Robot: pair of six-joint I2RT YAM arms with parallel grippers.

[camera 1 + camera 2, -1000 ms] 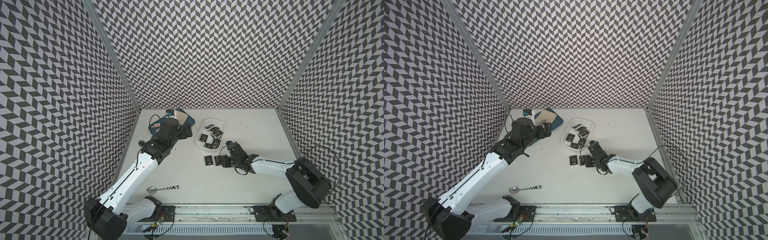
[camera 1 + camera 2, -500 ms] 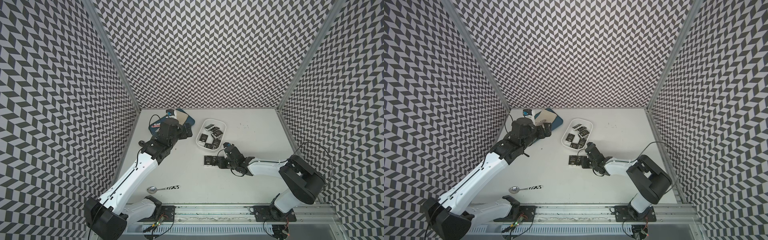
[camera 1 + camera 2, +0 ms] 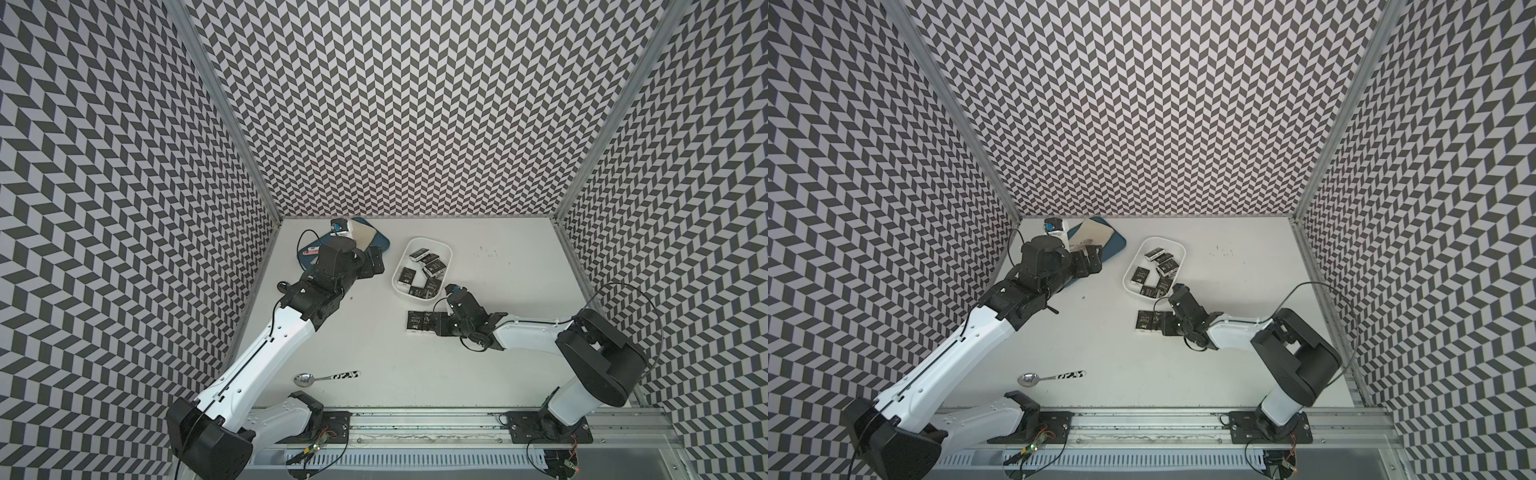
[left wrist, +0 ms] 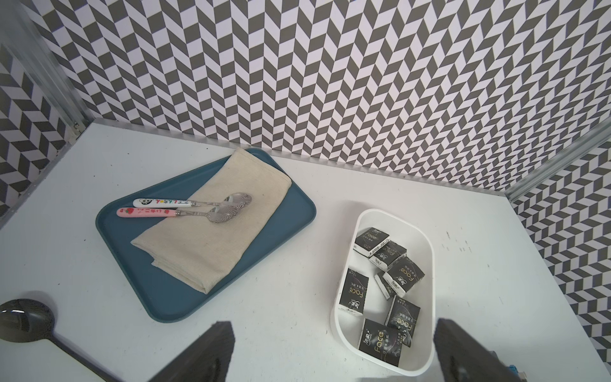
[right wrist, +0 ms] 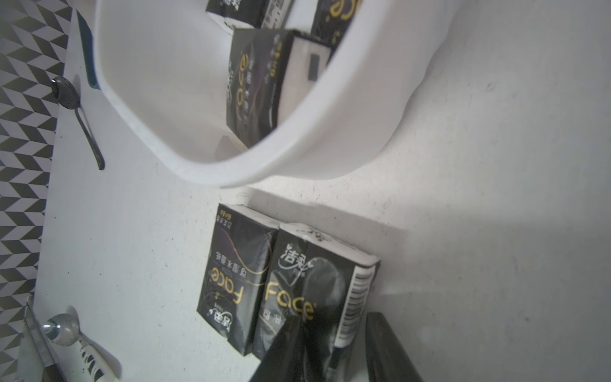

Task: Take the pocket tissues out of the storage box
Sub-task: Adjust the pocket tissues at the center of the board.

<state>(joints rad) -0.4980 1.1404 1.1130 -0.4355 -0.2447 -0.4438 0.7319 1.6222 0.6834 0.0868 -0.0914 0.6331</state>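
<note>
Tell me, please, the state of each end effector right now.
Left end effector: open, empty.
Right end effector: straddling a pocket tissue packet; grip cannot be told.

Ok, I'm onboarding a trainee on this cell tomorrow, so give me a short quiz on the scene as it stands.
1. How many pocket tissues lie outside the storage box?
2. True or false: the left end effector grips pocket tissues.
3. The two colour-handled spoons lie on: A) the beige cloth, B) the storage box, C) the pocket tissues.
Key: 1 two; 2 false; 3 A.
</note>
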